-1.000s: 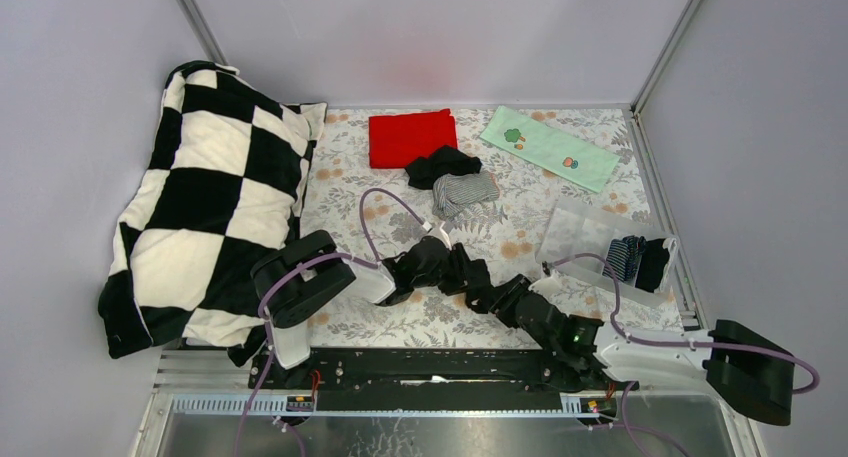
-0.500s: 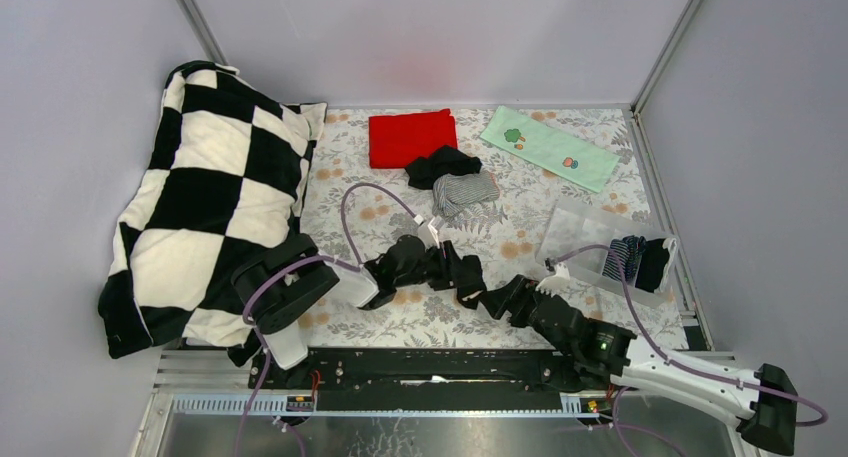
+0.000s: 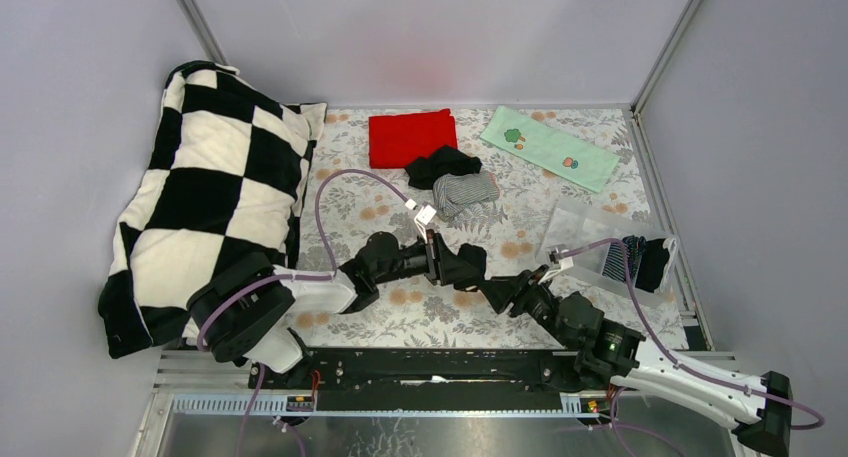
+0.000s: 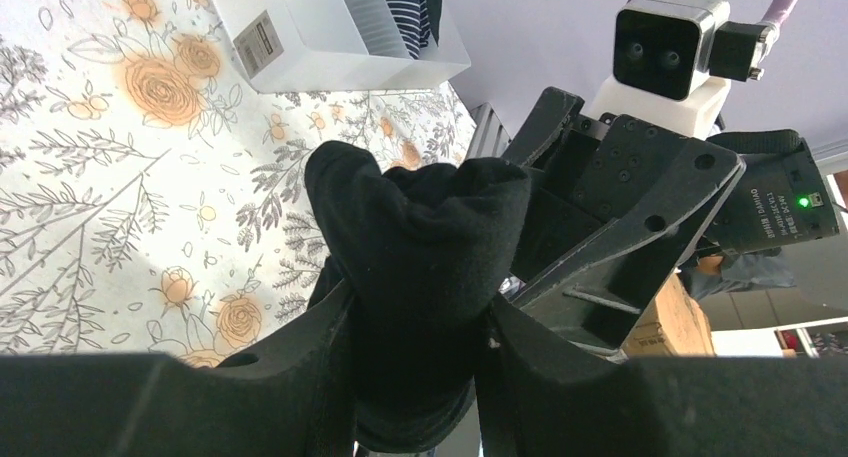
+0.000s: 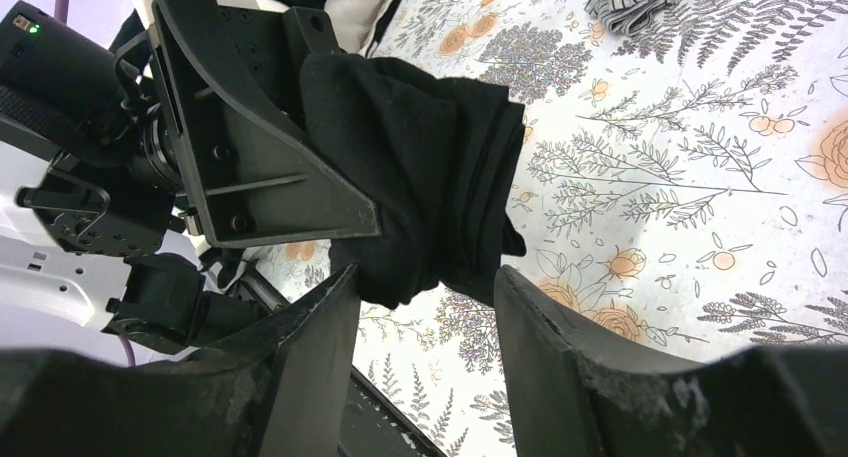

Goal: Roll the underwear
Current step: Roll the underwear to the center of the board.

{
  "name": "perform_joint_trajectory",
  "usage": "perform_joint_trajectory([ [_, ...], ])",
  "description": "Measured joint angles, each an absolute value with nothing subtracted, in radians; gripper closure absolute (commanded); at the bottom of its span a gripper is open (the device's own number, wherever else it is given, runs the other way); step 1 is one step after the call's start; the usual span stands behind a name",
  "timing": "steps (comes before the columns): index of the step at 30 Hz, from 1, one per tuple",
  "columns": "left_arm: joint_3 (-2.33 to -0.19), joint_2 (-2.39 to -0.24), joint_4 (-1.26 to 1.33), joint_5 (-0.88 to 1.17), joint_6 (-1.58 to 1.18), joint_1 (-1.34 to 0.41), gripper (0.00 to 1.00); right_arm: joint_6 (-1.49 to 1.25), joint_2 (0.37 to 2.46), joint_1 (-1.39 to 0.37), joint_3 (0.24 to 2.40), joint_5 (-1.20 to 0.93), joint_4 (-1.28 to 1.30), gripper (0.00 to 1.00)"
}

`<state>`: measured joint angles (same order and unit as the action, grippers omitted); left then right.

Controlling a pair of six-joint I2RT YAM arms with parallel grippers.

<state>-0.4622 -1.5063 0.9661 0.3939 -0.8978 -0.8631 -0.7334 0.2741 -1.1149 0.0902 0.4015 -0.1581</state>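
The black underwear is a tight bundle in the lower middle of the top view, lifted a little above the floral worktop. The left fingers are closed on it at about a third of full width and pinch its lower part. In the left wrist view the free end stands up out of them, toward the upper middle of the frame.

The right fingers are apart and hold nothing. In the right wrist view the bundle is just above their gap, and its lower tip reaches the mouth of the gap without being pinched. Its long axis goes from the top to the bottom of that frame. In the top view the right arm comes from the lower right and meets the bundle from the side. I judge that the coming move depends on this line: the right fingers need only a short advance along it to take the free end.

More underwear, one black piece and the grey striped piece, lies in the upper middle of the top view, beside the red cloth.

As for writing, the white container has a small label, and there is white print beside a green light on the right arm. I cannot read either of them.
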Motion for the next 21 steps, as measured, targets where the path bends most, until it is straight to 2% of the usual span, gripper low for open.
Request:
perform_joint_trajectory([
  [3,-0.462,-1.496,0.958,0.394,-0.88,-0.862,1.0,-0.729,0.303,-1.114,0.091,0.398,-0.196,0.46],
  [8,-0.462,-1.496,0.927,0.389,-0.871,-0.862,1.0,-0.746,0.373,-1.115,0.09,0.369,-0.292,0.39],
  [12,-0.462,-1.496,0.916,0.38,-0.867,-0.862,1.0,-0.766,0.447,-1.115,0.09,0.326,-0.361,0.39],
  [17,-0.461,-1.496,0.888,0.373,-0.854,-0.862,1.0,-0.821,0.496,-1.115,0.09,0.328,-0.372,0.47],
  [21,-0.442,-1.496,0.885,0.362,-0.853,-0.862,1.0,-0.872,0.496,-1.114,0.09,0.344,-0.355,0.48],
])
